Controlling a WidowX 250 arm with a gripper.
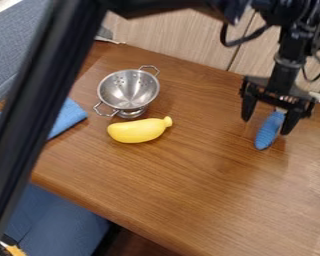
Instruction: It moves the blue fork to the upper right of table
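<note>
Black bar [48,107] | claw [265,127] spread over probable blue fork [269,130] | tabletop [196,185] stretches from banana [137,130] to edge

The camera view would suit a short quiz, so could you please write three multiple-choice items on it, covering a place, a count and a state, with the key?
1. Where is the banana?
A) On the table, outside the colander
B) Inside the colander
C) On the cloth

2. How many handles does the colander show?
A) None
B) One
C) Two

3. How is the gripper?
A) Shut
B) Open

1: A, as it lies on bare wood.
2: C, as loops stick out at opposite sides.
3: B, as its fingers stand apart, with the fork between them in this view.
</note>
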